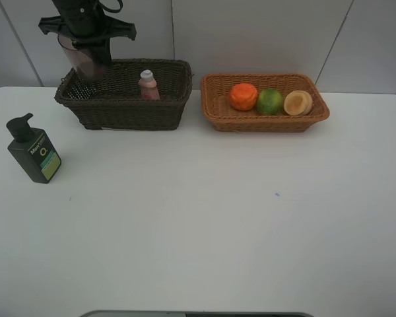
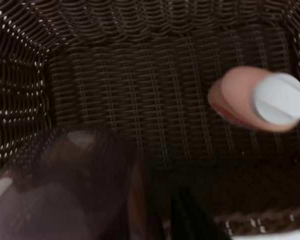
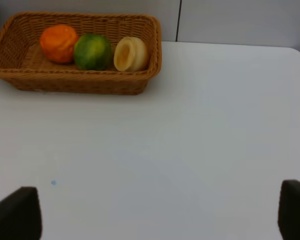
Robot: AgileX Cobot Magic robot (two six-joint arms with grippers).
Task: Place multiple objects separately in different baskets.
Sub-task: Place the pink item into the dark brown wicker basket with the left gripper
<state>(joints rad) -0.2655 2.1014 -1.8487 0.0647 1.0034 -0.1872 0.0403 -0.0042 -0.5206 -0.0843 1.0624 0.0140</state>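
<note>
The left gripper (image 1: 86, 66) grasps the translucent cup (image 1: 81, 56) over the dark basket (image 1: 129, 109), beside the pink bottle (image 1: 148, 85); next likely comes lowering, release, then the pump bottle (image 1: 34, 150)

I see a dark brown basket (image 1: 122, 102) of coarse, open wicker below my left claw (image 1: 87, 65), which grips a translucent, smooth cup (image 2: 55, 200). The tan basket (image 3: 85, 82) is a tighter, glossier weave. The pump bottle (image 1: 33, 150) looks like matt dark plastic; the table (image 1: 218, 218) is smooth matt white.
</note>
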